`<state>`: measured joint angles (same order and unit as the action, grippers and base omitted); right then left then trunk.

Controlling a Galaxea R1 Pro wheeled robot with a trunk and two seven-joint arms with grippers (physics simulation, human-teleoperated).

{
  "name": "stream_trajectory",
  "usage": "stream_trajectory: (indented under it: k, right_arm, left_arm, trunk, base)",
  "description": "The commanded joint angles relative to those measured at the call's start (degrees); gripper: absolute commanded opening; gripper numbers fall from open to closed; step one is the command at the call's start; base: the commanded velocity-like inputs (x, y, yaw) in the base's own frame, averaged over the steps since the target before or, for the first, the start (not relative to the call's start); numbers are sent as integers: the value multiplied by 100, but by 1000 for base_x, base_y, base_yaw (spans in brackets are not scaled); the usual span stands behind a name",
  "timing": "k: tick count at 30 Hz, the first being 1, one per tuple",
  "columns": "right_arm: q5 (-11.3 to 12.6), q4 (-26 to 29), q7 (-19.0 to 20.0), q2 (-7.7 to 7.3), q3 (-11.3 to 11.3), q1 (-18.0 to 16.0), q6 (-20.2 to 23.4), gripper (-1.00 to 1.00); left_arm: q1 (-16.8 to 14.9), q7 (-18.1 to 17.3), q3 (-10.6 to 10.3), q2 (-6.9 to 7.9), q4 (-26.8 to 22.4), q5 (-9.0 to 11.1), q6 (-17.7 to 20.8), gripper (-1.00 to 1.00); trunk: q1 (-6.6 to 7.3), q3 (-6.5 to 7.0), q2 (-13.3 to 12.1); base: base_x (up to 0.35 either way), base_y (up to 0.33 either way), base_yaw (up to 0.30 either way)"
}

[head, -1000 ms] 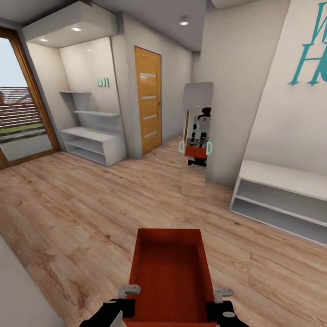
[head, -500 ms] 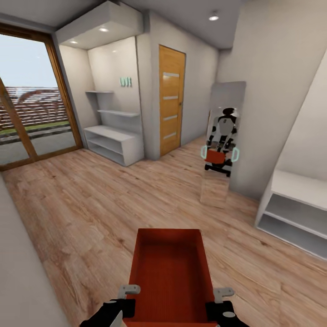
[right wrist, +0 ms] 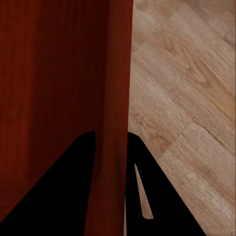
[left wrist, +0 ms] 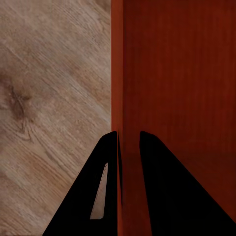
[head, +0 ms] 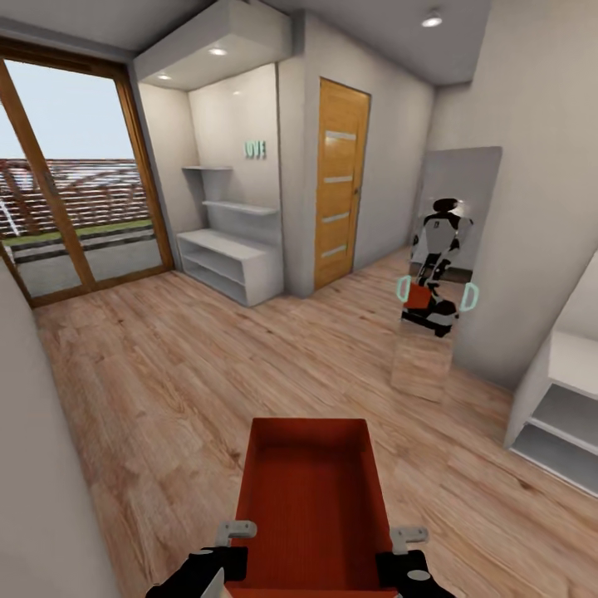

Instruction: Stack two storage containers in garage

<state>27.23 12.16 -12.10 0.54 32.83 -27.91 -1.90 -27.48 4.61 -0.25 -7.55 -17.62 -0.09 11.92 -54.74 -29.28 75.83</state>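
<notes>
the head view looks forward and down from high on the robot, across a wood-plank floor (head: 208, 374) toward a honey-wood door (head: 339, 183) and a leaning mirror (head: 444, 266). low in it sits the orange-red container (head: 311, 498), close to the lens. the left wrist view looks along the left gripper (left wrist: 129, 140), very near the container's wall (left wrist: 117, 73). the right wrist view does likewise along the right gripper (right wrist: 110, 140). all three share the container and the plank floor.
</notes>
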Motion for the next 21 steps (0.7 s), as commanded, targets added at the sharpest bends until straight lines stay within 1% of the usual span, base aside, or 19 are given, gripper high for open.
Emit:
stream_trajectory:
  k: [1, 21]
  right_arm:
    - [143, -56, -91, -2, 4, -4, -30, -100]
    - [143, -56, -91, -3, 4, -4, -28, -100]
  left_arm:
    - [-3, 57, -13, -1, -31, -78, -41, -100]
    - [-3, 57, -18, -1, -39, -78, -41, -100]
  trunk:
    - [-3, -5, 3]
    - [-3, -5, 3]
  base:
    - [320, 0, 4]
    - [320, 0, 0]
